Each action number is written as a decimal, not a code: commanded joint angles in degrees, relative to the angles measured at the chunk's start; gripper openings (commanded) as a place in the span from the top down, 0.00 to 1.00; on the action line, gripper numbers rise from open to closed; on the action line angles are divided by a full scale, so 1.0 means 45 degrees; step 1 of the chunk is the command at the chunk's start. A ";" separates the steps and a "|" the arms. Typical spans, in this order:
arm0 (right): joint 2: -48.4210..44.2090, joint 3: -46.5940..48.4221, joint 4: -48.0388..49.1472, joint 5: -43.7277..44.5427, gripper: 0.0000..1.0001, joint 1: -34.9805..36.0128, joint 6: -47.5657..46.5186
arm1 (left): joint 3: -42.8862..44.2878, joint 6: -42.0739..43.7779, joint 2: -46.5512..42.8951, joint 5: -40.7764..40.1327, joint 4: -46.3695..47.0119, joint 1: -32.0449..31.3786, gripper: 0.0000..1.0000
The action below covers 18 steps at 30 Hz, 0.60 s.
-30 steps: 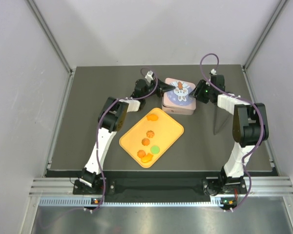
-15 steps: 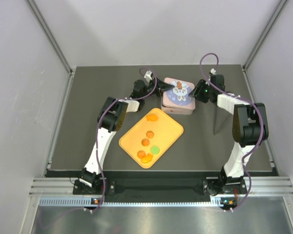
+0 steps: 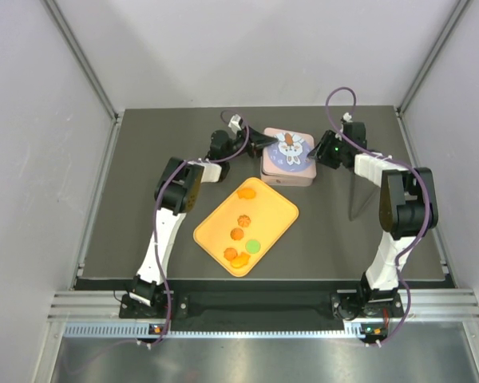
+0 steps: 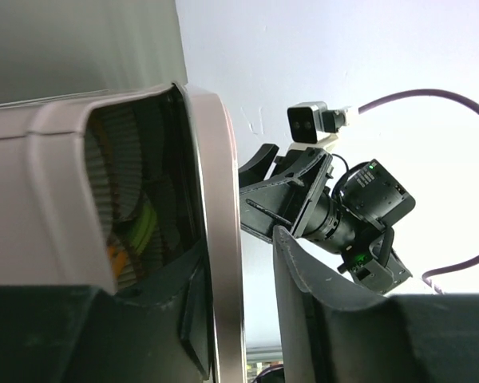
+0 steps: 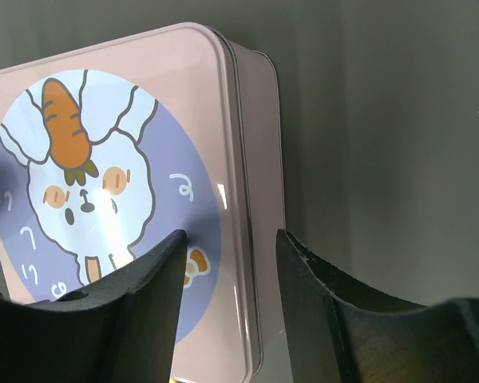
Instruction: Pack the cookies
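Note:
Several cookies point(image 3: 243, 219), mostly orange with one green point(image 3: 254, 245), lie on the orange tray point(image 3: 281, 209). The pink tin point(image 3: 290, 180) stands behind the tray, under its bunny-print lid point(image 3: 288, 148). My left gripper point(image 3: 258, 146) straddles the lid's left rim point(image 4: 220, 239): one finger is under the raised rim, and a gap shows between the rim and the other finger. Grey cups with orange and green cookies point(image 4: 132, 235) show under the raised lid. My right gripper point(image 3: 312, 153) is open over the lid's right edge point(image 5: 247, 239), one finger above the lid point(image 5: 104, 159) and one beyond the tin's side.
Grey enclosure walls and metal rails border the dark table point(image 3: 160, 136) at left, right and back. Both arms reach far back, and the tray lies between them and their bases. The right arm's gripper and camera point(image 4: 335, 199) show past the lid in the left wrist view.
My left gripper has drawn a little left and back, and the lid and tin have shifted slightly left with it. The right gripper has barely moved.

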 commanded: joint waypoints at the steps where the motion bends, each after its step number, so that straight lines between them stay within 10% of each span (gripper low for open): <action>1: 0.0364 0.0225 -0.0589 0.0101 0.52 0.0198 -0.0497 | -0.0364 0.0438 -0.0891 0.0141 0.0535 0.0362 0.62; 18: 0.0384 0.0381 -0.0550 -0.0075 0.51 0.0355 -0.0556 | -0.0872 0.0439 -0.1224 0.0375 0.0633 0.0987 0.63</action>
